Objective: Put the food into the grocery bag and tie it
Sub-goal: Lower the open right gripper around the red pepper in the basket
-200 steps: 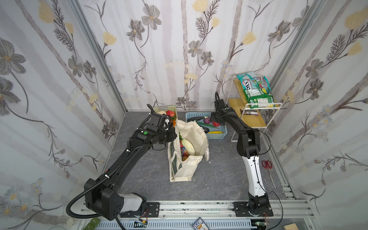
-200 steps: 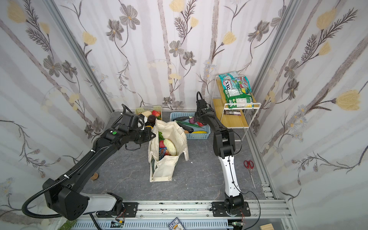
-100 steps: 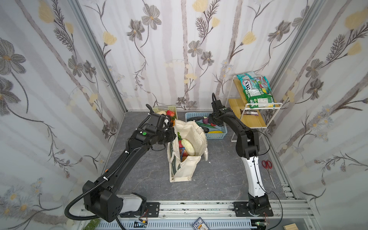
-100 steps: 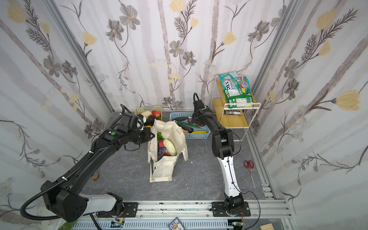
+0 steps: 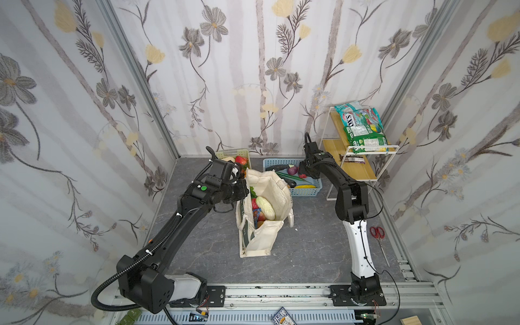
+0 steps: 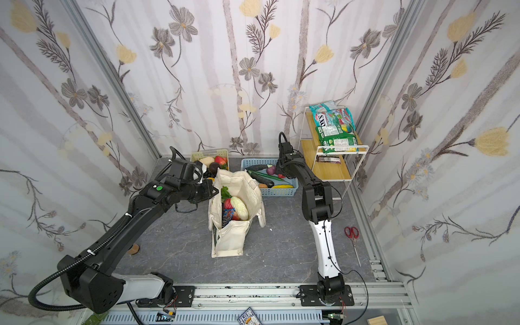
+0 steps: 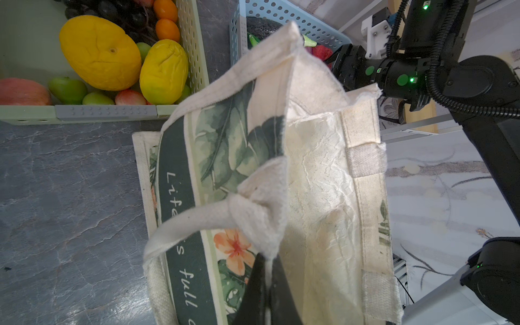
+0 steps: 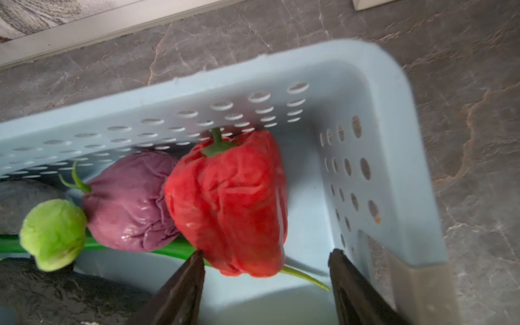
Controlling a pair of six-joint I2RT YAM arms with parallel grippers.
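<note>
Grocery bag (image 5: 259, 239): stood upright, table (image 5: 309, 253) centre, food (image 5: 265, 207) inside.
Blue basket (image 5: 305, 192): sat at table's back edge.
L gripper (image 7: 267, 270): was clenched on bag's rim.
R gripper (image 8: 266, 253): hung released, jaws flanking red pepper (image 8: 228, 202) in basket corner.

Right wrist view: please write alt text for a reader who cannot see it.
The open right gripper frames the near end of a red pepper lying in a corner of a blue basket. A purple vegetable and a green one lie beside it.
</note>
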